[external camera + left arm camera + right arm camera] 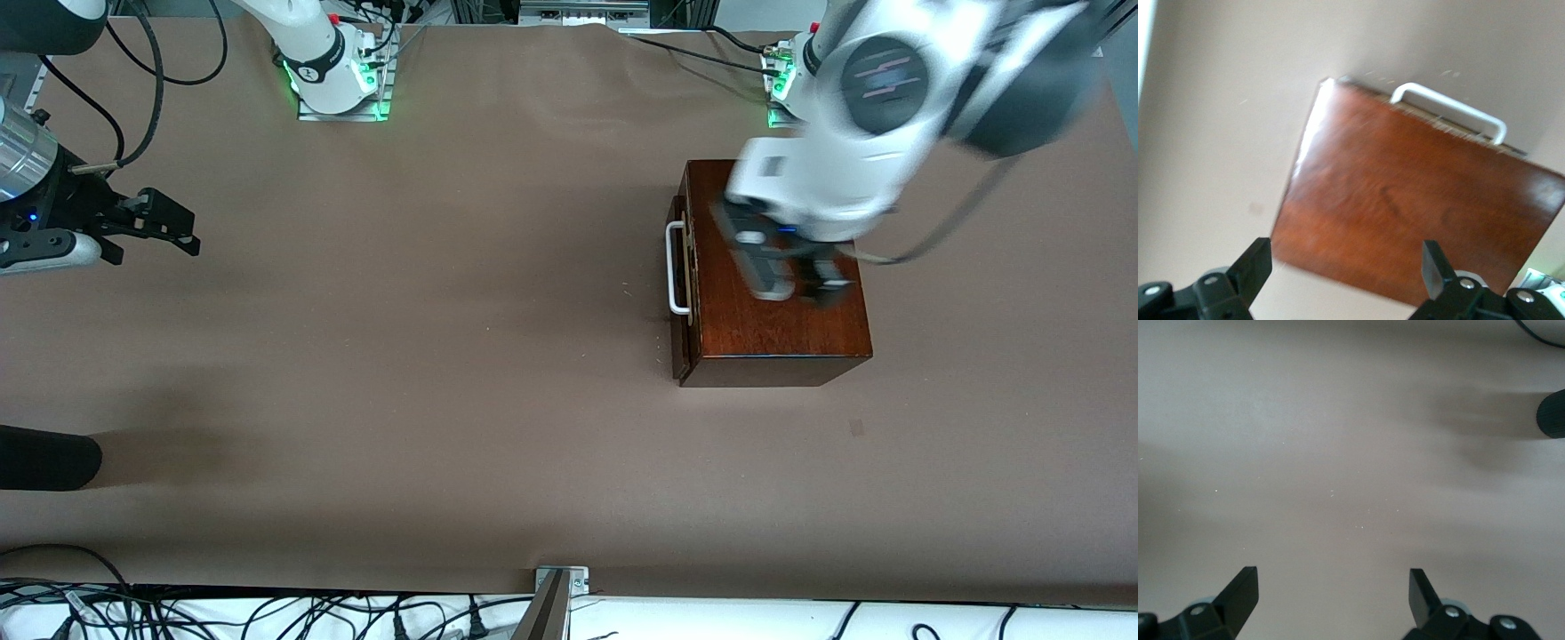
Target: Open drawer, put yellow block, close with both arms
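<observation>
Left hand (805, 280) agape over unlabelled box (782, 329)

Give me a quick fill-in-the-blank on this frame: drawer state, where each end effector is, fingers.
1. The drawer in the wooden box is ____.
2. The left end effector is over the ____ of the box.
3. The right end effector, over bare table at the right arm's end, has its fingers ____.
4. The white handle has ____ end effectors gripping it.

Missing words: shut; top; open; no
</observation>
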Controlling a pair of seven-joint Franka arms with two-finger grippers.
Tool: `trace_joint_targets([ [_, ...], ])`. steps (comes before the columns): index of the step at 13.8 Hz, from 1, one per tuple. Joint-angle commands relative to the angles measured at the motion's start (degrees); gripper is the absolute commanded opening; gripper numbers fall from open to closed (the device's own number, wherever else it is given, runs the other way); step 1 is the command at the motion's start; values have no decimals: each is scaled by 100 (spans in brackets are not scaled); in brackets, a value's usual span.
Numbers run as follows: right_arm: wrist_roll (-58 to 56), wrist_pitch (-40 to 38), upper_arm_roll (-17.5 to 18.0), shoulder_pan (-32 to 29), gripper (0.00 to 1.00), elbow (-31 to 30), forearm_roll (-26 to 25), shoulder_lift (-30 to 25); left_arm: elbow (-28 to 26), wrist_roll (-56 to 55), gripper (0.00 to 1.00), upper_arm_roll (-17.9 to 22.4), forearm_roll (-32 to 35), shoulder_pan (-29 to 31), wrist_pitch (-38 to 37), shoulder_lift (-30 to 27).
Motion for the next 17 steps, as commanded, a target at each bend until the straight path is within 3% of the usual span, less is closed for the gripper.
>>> trace_joint_targets([
  [1,72,-27,43,-25,100,102,-84,32,71,0,100,55,-252,498,-86,54],
  [5,90,-36,43,-16,100,102,-67,32,-1218,-1121,100,1407,-1638,421,360,-1087],
  [9,98,-62,43,-16,100,93,-58,32,-2643,-2844,100,1665,-1713,403,1275,-2177],
  [12,98,-62,43,-16,100,93,-49,32,-2883,-3943,100,1848,-1493,351,1321,-2513],
  [14,98,-62,51,-7,100,93,-49,32,-2883,-4044,100,2348,-1475,17,1329,-2523],
  [17,63,-71,43,-25,100,84,-40,32,-2892,-4053,100,2359,-1475,42,1329,-2426],
])
